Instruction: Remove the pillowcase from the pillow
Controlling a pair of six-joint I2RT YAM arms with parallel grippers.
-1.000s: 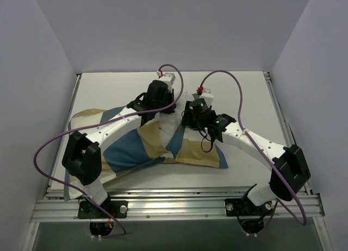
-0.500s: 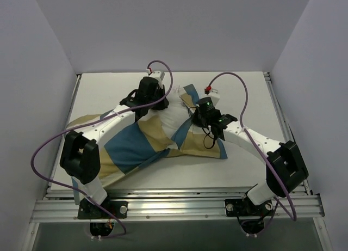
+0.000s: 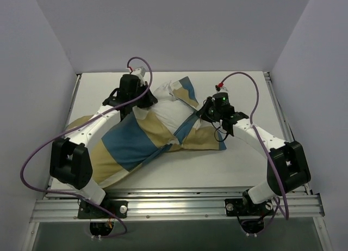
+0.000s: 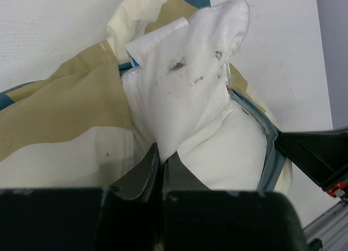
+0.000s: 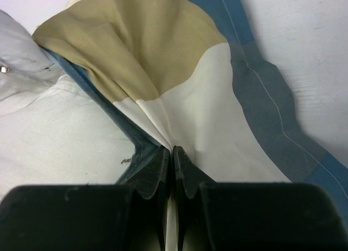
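Note:
The pillowcase (image 3: 130, 145), in blue, tan and cream blocks, lies slantwise from the near left to the middle right of the table. The white pillow (image 3: 167, 114) bulges out of its open end in the middle. In the left wrist view a smudged white corner of the pillow (image 4: 187, 82) runs down into my left gripper (image 4: 161, 153), which is shut on it. My left gripper (image 3: 144, 102) sits at the pillow's left side. My right gripper (image 5: 173, 150) is shut on a cream fold of the pillowcase (image 5: 201, 104) beside its blue hem; from above the right gripper (image 3: 205, 114) is at the pillow's right.
The white table (image 3: 239, 87) has grey walls on three sides and a metal rail (image 3: 174, 204) along the near edge. Purple cables (image 3: 242, 82) loop over both arms. The right arm's black wrist (image 4: 318, 153) shows at the right of the left wrist view.
My right gripper closed on the pillowcase fold and shifted right. My left arm drew the pillow corner to the left and back, so more white pillow shows between the grippers.

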